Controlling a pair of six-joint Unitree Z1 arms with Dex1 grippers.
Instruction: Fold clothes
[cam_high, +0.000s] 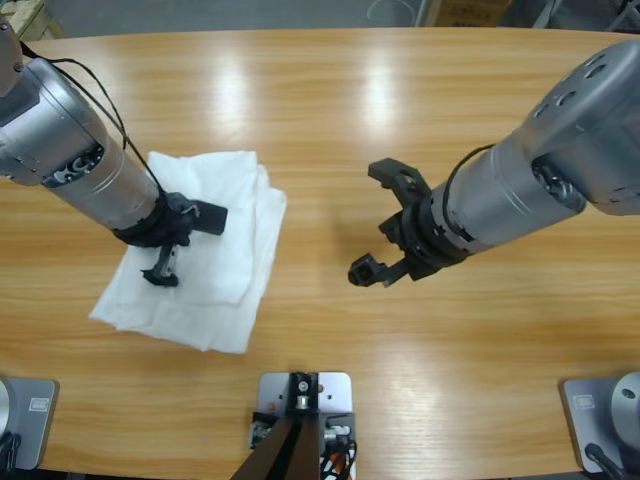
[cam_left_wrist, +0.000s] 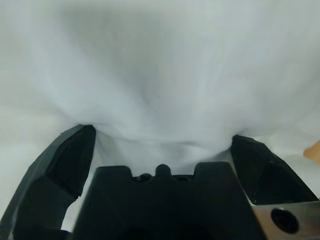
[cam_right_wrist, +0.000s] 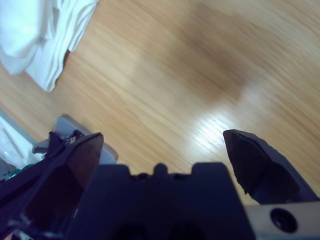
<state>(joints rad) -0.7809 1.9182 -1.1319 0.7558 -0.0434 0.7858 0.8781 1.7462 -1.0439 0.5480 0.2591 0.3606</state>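
White cotton, the folded shirt lies on the tabletop left of centre. The left hand is spread wide, pressed onto it, gripping nothing; the right hand hovers open and empty. Pressure should probably be kept even, so layers stay aligned.

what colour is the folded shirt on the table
Plain white; the folded shirt shows best in the high view.

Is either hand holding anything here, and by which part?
Nothing is held. The left hand sits open over the folded white T-shirt; the right hand is open above bare table.
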